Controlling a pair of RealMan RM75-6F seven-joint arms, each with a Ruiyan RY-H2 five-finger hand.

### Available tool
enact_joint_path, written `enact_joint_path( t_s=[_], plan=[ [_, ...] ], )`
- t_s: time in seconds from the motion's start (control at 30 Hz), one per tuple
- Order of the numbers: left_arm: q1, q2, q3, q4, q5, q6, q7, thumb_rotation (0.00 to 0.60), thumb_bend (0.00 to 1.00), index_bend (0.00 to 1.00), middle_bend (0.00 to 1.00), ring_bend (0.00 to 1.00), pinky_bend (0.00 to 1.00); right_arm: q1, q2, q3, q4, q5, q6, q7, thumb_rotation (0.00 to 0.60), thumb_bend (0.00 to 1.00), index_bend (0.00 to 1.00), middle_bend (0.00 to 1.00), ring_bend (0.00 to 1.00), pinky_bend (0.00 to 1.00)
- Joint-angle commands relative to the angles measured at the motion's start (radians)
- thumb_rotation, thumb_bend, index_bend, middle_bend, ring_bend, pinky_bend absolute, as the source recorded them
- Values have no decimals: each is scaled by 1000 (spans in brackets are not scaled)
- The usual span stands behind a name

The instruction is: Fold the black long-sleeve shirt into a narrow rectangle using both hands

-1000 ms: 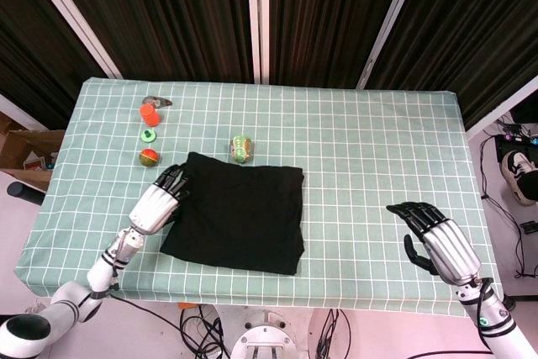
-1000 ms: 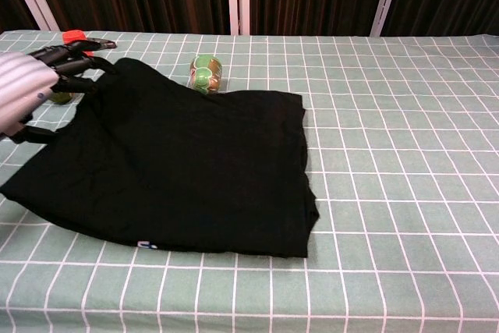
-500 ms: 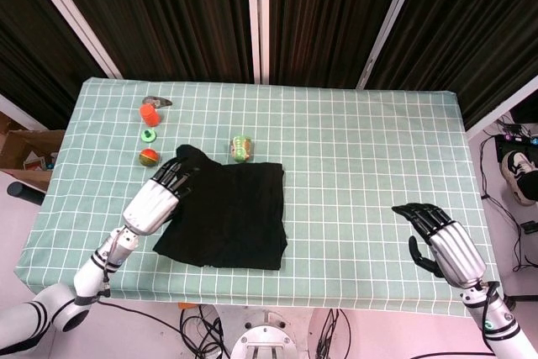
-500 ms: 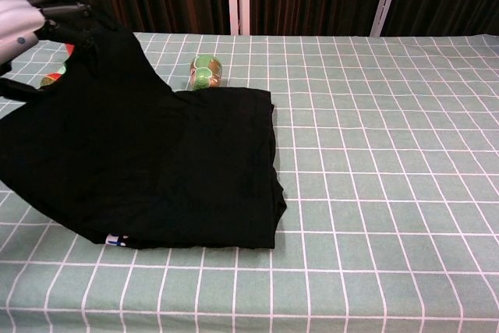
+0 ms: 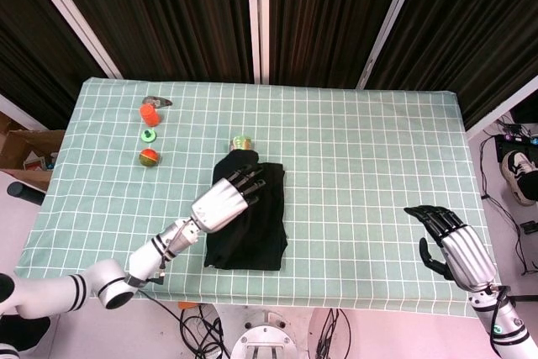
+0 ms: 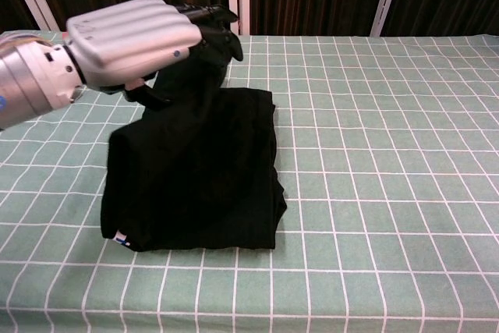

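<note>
- The table (image 5: pixel 370 157), covered in a green checked cloth, fills most of the head view.
- The black shirt (image 5: pixel 252 224) lies near the table's front edge, left of centre, folded into a narrow upright strip; its far end is lifted off the cloth.
- The left hand (image 5: pixel 225 199) hovers over the shirt and grips that raised end with its fingers (image 6: pixel 210 29).
- The right hand (image 5: pixel 454 241) sits well apart at the front right corner, holding nothing, fingers spread.
- A green can (image 5: pixel 241 141) lies just behind the shirt.
- Small orange and green toys (image 5: pixel 149 134) stand at the far left.
</note>
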Motion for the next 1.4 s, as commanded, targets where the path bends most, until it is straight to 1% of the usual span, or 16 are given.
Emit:
enact_joint_path(
  t_s=[0.03, 0.33, 0.47, 0.7, 0.73, 0.77, 0.8, 0.83, 0.87, 0.9, 0.97, 1.07, 1.13, 1.2, 1.3, 1.4],
  plan=[
    [-47, -75, -28, 36, -39, -61, 10, 600, 595, 560, 219, 46, 148, -3, -3, 0, 5, 4, 1, 5, 600, 660, 203, 267, 206, 292],
    [-97, -218, -57, 177, -153, -165, 28, 600, 594, 553, 216, 46, 148, -6, -7, 2, 21, 17, -7, 21, 600, 660, 203, 267, 206, 291],
    [-103, -256, -63, 210, -188, -178, 35, 600, 595, 551, 207, 45, 148, -6, -6, 3, 23, 19, -10, 23, 600, 661, 204, 267, 206, 292],
    [-122, -303, -68, 250, -189, -169, 13, 600, 586, 538, 202, 46, 148, -6, -4, 4, 18, 22, -15, 20, 600, 661, 204, 267, 206, 291],
    [-123, -309, -68, 257, -193, -172, 7, 600, 560, 520, 198, 46, 148, -6, -4, 4, 17, 21, -16, 18, 600, 660, 203, 267, 206, 291],
    [-124, -312, -67, 260, -197, -174, 2, 600, 474, 461, 183, 46, 148, -6, -4, 3, 17, 21, -17, 17, 600, 660, 203, 267, 206, 291],
    [-122, -312, -68, 258, -203, -175, 0, 600, 333, 350, 157, 44, 148, -6, -4, 3, 16, 21, -18, 16, 600, 660, 203, 267, 206, 291],
    [-116, -309, -72, 247, -215, -170, -5, 600, 269, 300, 146, 44, 148, -7, -3, 4, 15, 22, -18, 15, 600, 660, 203, 267, 206, 292],
    [-108, -304, -78, 230, -228, -163, -12, 600, 171, 213, 128, 42, 148, -7, -2, 4, 14, 23, -18, 15, 600, 660, 203, 267, 206, 292],
    [-99, -294, -83, 205, -238, -155, -25, 600, 119, 155, 117, 41, 148, -7, -1, 5, 13, 24, -18, 15, 600, 659, 203, 267, 206, 291],
    [-71, -256, -95, 130, -252, -120, -65, 600, 85, 114, 110, 40, 148, -7, 0, 8, 9, 24, -16, 14, 600, 659, 203, 267, 206, 291],
    [-14, -180, -95, 16, -237, -35, -132, 600, 77, 107, 109, 41, 148, -1, 1, 10, 5, 15, -16, 13, 600, 659, 203, 267, 206, 291],
    [34, -123, -84, -46, -227, 25, -172, 600, 72, 107, 110, 41, 148, 8, 2, 12, -1, 7, -24, 8, 600, 658, 203, 268, 206, 291],
    [71, -78, -74, -80, -235, 57, -199, 600, 70, 107, 114, 41, 148, 21, 3, 13, -9, 0, -40, 6, 600, 661, 204, 270, 206, 291],
    [119, -5, -56, -102, -259, 87, -183, 600, 76, 108, 117, 41, 149, 65, 6, 12, -37, -12, -113, -8, 600, 696, 205, 270, 206, 290],
    [170, 41, -42, -106, -296, 123, -162, 600, 94, 110, 117, 41, 148, 141, 4, 28, -91, 1, -241, -36, 600, 760, 205, 265, 200, 288]
  ],
)
